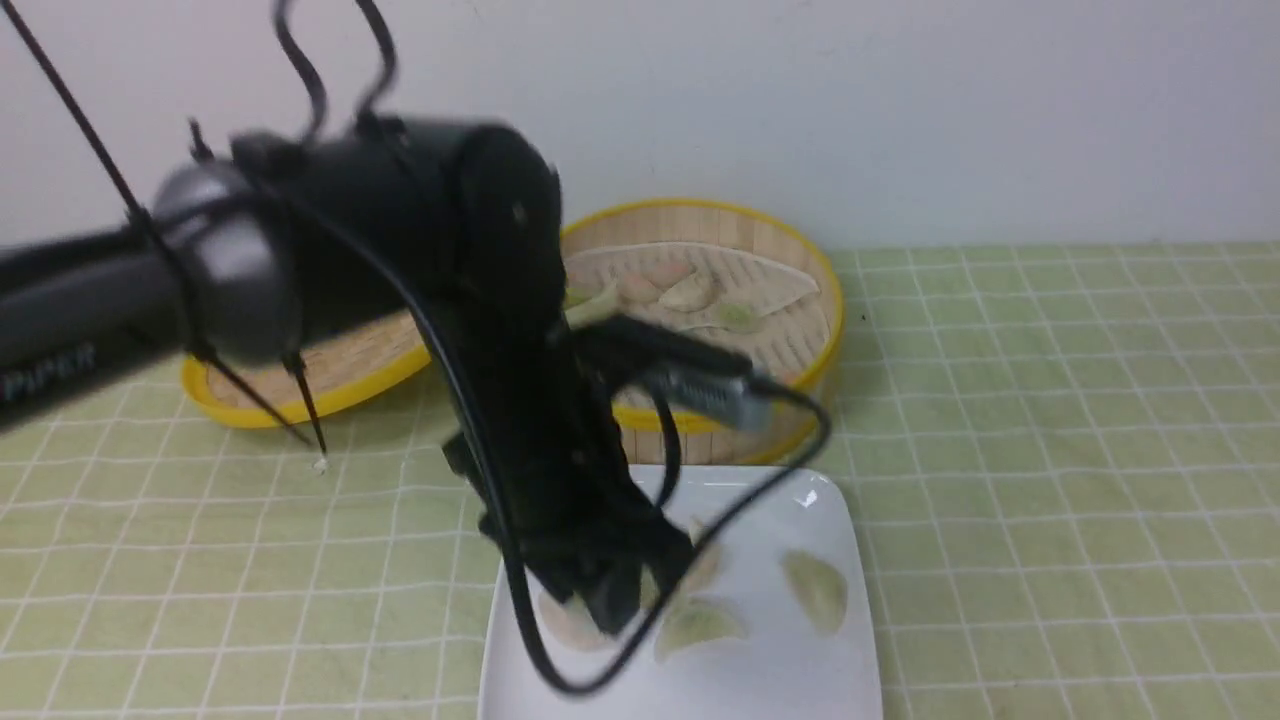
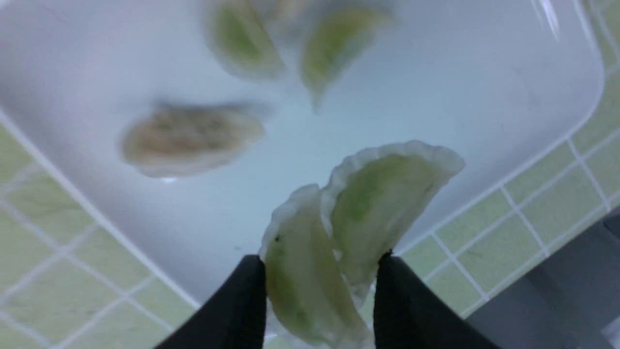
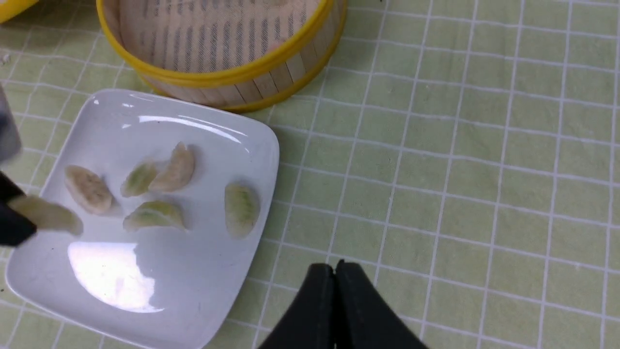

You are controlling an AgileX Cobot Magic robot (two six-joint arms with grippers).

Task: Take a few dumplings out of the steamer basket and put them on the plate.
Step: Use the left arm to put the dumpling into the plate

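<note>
text: "PiPER", white lettering; on: left arm [image 1: 60,300], front view; other legible text: none

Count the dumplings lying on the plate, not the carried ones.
5 on the plate: one cream by the left gripper, a green and a cream side by side, one green just nearer the robot, another green alone on the right. The gripper could hide another.

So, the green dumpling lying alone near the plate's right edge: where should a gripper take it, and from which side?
Probably across its plump middle, from straight above. The dumpling lies flat on the plate, long and narrow, with bare plate along both long sides.
</note>
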